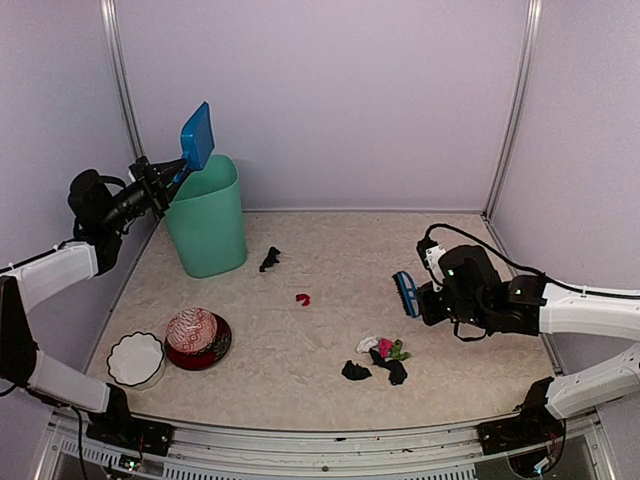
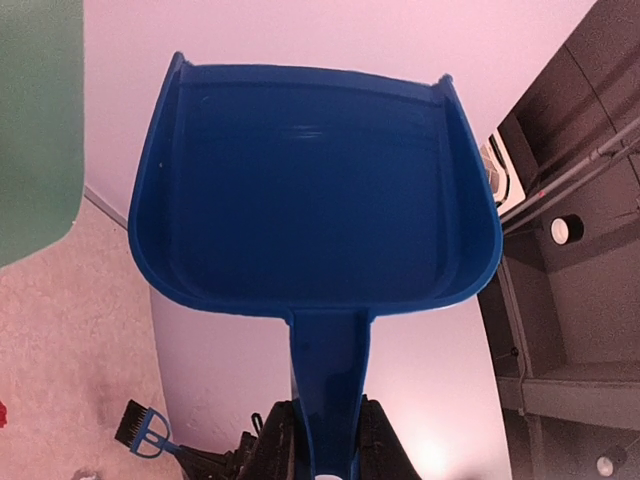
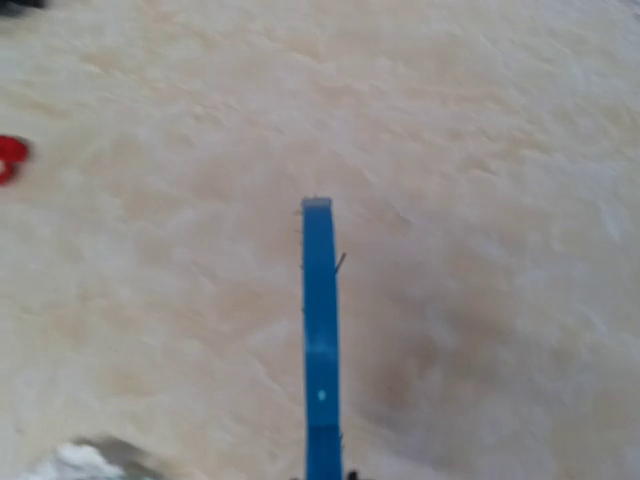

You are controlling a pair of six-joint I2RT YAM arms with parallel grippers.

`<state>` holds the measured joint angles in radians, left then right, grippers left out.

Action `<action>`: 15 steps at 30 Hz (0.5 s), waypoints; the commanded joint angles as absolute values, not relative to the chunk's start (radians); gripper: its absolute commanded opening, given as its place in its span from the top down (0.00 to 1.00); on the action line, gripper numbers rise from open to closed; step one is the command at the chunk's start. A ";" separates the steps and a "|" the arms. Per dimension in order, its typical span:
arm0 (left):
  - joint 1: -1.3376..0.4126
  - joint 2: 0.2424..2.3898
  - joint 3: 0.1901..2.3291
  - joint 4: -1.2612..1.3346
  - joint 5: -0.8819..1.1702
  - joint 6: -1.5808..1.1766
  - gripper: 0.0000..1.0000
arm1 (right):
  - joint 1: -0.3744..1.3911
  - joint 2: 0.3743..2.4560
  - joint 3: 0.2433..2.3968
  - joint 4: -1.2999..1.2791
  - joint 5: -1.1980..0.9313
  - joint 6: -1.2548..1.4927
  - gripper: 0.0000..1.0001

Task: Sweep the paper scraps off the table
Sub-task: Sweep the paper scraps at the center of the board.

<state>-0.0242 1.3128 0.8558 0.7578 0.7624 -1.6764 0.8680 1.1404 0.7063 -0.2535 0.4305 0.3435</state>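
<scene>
Beige marbled table [image 1: 300, 340] spreading below | left gripper [image 1: 170, 181] clamping dustpan [image 1: 197, 135] handle above green bin [image 1: 207, 225] | right gripper [image 1: 425, 296] pinching brush [image 1: 406, 293] | scraps [image 1: 382, 358]: crumpled black, pink, green, white heap sitting front-right; red one mid-table; black one near bin

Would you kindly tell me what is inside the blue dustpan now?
Nothing shows inside the dustpan: seen from the left wrist, its whole blue tray is bare. Only the lower end of its handle is covered, by the left gripper clamped on it.

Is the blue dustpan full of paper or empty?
Empty. The dustpan shows only bare blue inside in the left wrist view, with nothing lying in it.
</scene>
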 commanded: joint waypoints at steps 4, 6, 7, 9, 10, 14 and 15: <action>-0.027 1.232 0.975 0.572 0.859 -1.366 1.00 | 0.859 1.139 0.787 -0.085 0.319 0.261 1.00; -0.027 1.213 0.987 0.527 0.896 -1.297 1.00 | 0.859 1.157 0.813 -0.038 0.279 0.255 1.00; -0.028 1.203 0.993 0.490 0.911 -1.253 1.00 | 0.858 1.172 0.827 -0.012 0.260 0.259 1.00; -0.030 1.174 0.998 0.407 0.919 -1.164 1.00 | 0.858 1.214 0.863 0.035 0.212 0.275 1.00; -0.029 1.157 1.000 0.363 0.919 -1.114 1.00 | 0.858 1.239 0.885 0.062 0.191 0.288 1.00; -0.029 1.100 1.049 0.088 0.885 -0.880 1.00 | 0.860 1.344 0.947 0.183 0.105 0.380 1.00; -0.031 1.083 1.059 0.028 0.862 -0.819 1.00 | 0.859 1.369 0.958 0.220 0.083 0.421 1.00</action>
